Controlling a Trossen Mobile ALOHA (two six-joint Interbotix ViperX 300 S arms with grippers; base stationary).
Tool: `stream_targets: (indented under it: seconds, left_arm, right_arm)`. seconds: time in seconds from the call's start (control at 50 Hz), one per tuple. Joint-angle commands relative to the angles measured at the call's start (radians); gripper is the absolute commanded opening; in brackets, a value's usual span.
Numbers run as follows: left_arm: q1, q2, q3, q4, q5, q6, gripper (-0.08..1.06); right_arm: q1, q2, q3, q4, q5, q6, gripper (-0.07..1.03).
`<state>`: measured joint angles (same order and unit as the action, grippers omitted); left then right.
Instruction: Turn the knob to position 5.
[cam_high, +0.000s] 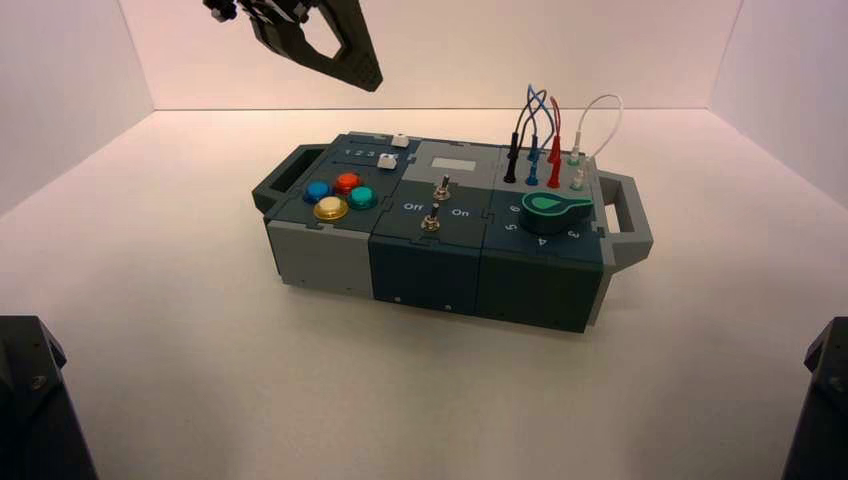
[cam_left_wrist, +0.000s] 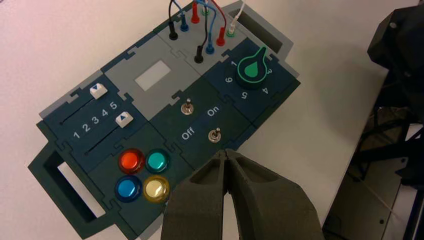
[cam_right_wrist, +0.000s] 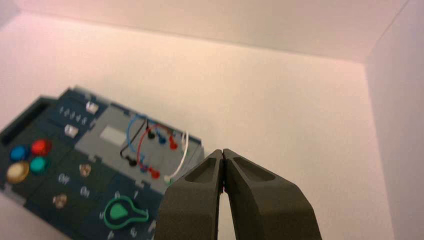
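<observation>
The right gripper (cam_right_wrist: 222, 152) shows only in its own wrist view, jaws pressed together and holding nothing; in the high view just dark corners of both arm bases sit at the lower edges. The left gripper (cam_left_wrist: 227, 155) is cut off at the top edge in the high view, hanging high above the box's (cam_high: 330, 262) back left; its jaws are likewise closed on nothing.

The knob (cam_high: 556, 208) sits at the box's right end, in front of the wires (cam_high: 540, 130). Seen from above, its long axis runs about 9 to 3 o'clock, tip toward 3 o'clock, at the right handle (cam_high: 628, 210). In the left wrist view the tip falls between the digits 1 and 3, where the knob itself covers the number. The 5 (cam_left_wrist: 245, 94) lies on the far side of the dial from the tip, between 6 and 4.

Bare counter (cam_high: 200, 380) lies open all round the box, with white walls set well back.
</observation>
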<state>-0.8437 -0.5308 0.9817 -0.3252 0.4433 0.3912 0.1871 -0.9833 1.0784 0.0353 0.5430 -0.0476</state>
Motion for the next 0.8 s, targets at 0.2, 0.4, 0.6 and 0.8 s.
stream_targets:
  seconds: [0.2, 0.4, 0.6, 0.8]
  left_arm:
    - [-0.006, 0.048, -0.031, 0.008, -0.012, 0.009, -0.03]
    - [-0.006, 0.049, -0.029, 0.008, -0.005, 0.009, -0.03]
    - [-0.005, 0.054, -0.031, 0.008, -0.003, 0.009, -0.03]
    - [-0.005, 0.064, -0.032, 0.006, 0.002, 0.009, -0.03]
  right_arm:
    - [0.114, 0.067, -0.037, 0.005, 0.051, -0.008, -0.02]
    - [0.167, 0.149, -0.058, 0.006, 0.089, -0.006, -0.02]
    - [0.218, 0.281, -0.091, 0.005, 0.137, -0.009, -0.02]
    - [0.25, 0.44, -0.14, 0.005, 0.173, -0.037, -0.02]
